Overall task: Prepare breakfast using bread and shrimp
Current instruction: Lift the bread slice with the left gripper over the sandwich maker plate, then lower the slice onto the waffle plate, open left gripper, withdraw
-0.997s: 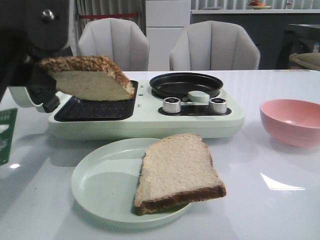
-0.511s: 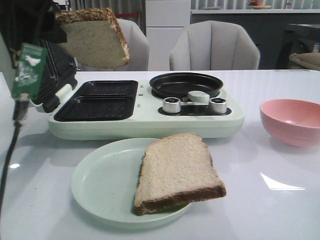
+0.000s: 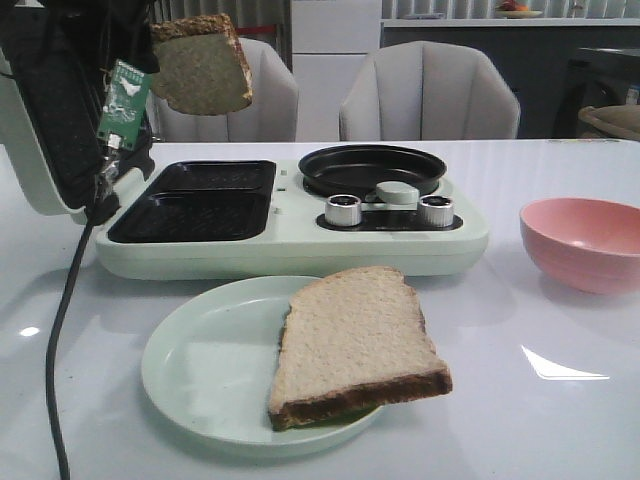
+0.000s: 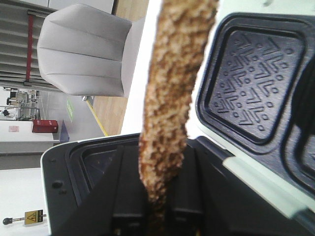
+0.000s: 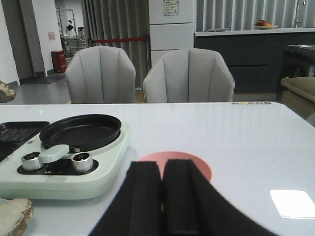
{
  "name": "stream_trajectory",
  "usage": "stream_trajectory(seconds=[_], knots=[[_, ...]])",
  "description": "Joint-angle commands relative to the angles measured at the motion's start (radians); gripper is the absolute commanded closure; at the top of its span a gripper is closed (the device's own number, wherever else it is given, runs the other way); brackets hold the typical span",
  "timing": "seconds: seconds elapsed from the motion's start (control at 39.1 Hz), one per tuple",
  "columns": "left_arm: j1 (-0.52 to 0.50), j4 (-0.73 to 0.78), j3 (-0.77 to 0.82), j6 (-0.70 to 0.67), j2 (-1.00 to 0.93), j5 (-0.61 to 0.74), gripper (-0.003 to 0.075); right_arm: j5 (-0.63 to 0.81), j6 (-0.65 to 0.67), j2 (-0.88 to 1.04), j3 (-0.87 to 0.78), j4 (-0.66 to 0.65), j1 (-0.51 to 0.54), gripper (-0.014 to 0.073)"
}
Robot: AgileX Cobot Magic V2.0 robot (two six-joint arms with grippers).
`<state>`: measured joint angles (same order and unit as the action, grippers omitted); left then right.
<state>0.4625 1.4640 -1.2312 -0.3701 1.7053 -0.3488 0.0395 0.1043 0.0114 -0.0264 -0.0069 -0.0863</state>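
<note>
left gripper (image 4: 160,216) pinches bread slice (image 3: 201,65) edge, raised.

No wording can be read anywhere. The yellow warning tag (image 4: 32,216) in the left wrist view carries only a triangle symbol, and the green circuit board (image 3: 122,102) shows white markings (too small to make out).

The black grill wells (image 3: 192,203) at left centre lay open from above. The raised lid (image 3: 45,110) walled off their left side, and a black cable (image 3: 60,330) hung down the left edge. A slice of bread (image 3: 202,65) in the left gripper (image 3: 125,50) hung at the upper left, above them. The plate (image 3: 200,370) blocked the low front approach. Bare tabletop (image 3: 520,400) at lower right gave free passage, short of the pink bowl (image 3: 583,242).
</note>
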Motion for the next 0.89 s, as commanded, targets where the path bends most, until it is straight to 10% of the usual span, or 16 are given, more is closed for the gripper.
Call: stream_trajectory(seconds=[0.0,0.87], knots=[[-0.027,0.035,-0.082,-0.014,-0.003,0.036,0.0608,0.078,-0.003,0.020,0.016,-0.010,0.006,0.0441],[-0.086,-0.064,-0.157,0.043,0.253,0.133,0.0594,0.078,-0.003,0.020,0.016,-0.010,0.006,0.0441]])
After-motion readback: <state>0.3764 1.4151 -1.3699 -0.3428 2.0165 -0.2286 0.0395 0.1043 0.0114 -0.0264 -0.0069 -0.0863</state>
